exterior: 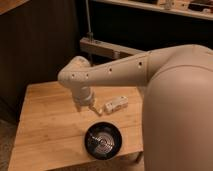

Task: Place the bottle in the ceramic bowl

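Observation:
The small white bottle point(115, 105) lies on its side on the wooden table point(45, 125), toward the right side. The glossy black ceramic bowl point(103, 141) stands near the table's front edge, below the bottle, and holds nothing. My gripper point(86, 107) points down at the table just left of the bottle, well above the surface. It is open and empty, with its right finger close to the bottle's left end. The bowl is in front of the gripper, slightly to the right.
My large pale arm point(170, 100) fills the right side and hides the table's right edge. A dark cabinet wall point(40, 45) stands behind the table. A wooden ledge with a metal post point(100, 47) runs behind it.

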`<state>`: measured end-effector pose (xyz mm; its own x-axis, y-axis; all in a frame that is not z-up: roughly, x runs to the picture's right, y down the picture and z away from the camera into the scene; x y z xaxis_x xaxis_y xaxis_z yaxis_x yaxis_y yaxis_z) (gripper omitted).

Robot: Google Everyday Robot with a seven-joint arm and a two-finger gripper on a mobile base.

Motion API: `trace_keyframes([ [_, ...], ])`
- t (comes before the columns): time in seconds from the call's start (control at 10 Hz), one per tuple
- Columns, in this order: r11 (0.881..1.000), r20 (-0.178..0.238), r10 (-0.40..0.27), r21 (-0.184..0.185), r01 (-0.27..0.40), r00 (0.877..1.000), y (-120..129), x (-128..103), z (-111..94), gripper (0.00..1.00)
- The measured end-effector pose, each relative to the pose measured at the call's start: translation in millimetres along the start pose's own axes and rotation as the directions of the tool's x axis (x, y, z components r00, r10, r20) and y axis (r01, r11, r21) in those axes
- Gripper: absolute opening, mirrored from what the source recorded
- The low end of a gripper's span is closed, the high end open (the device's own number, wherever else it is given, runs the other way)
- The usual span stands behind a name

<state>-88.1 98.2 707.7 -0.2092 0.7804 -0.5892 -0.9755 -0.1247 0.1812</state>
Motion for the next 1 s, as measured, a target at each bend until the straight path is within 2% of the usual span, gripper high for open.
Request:
trace_keyframes([
  [0.2,0.999,0.013,0.026,-0.027,-0.026,1.000,-6.3,-3.6,2.5,0.65],
  [0.4,0.999,0.016,0.022,-0.044,-0.021,1.000,-0.3,-3.8,2.3,0.65],
  [1.0,0.999,0.020,0.025,-0.040,-0.024,0.999,-2.9,-5.7,2.2,0.65],
])
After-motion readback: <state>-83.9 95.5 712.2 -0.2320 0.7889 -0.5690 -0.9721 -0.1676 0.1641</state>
